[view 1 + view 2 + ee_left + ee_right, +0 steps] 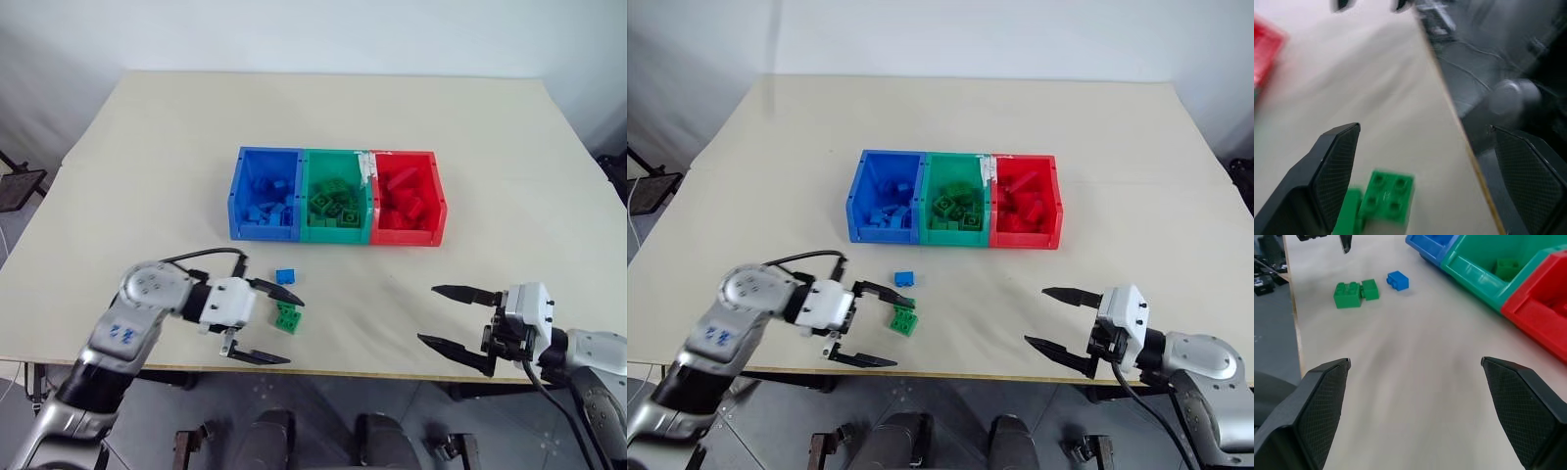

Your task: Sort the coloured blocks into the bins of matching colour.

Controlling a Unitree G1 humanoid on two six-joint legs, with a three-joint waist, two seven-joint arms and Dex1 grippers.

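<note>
The three bins sit joined in a row near the middle of the pale table: the blue bin on the robot's left, the green bin in the middle and the red bin on the right, with a white tag on the wall between green and red. Each bin holds bricks of its own colour.

Two lots of bricks lie loose on the table in front of the blue bin, toward the near edge. The small blue brick lies nearer the blue bin, a little apart from its front wall. The green bricks lie just beyond it from the bin, close to the table's near edge; in the right wrist view they show as a square green brick pressed against a larger green one.

The left gripper hangs low over the table in front of the blue bin, its two black fingers spread wide with the green bricks between them; one finger lies between the blue brick and the green ones, the other by the table edge. It grips nothing. The right gripper hovers near the table's front edge, in front of the red bin and well apart from it, fingers likewise wide apart and empty
</note>
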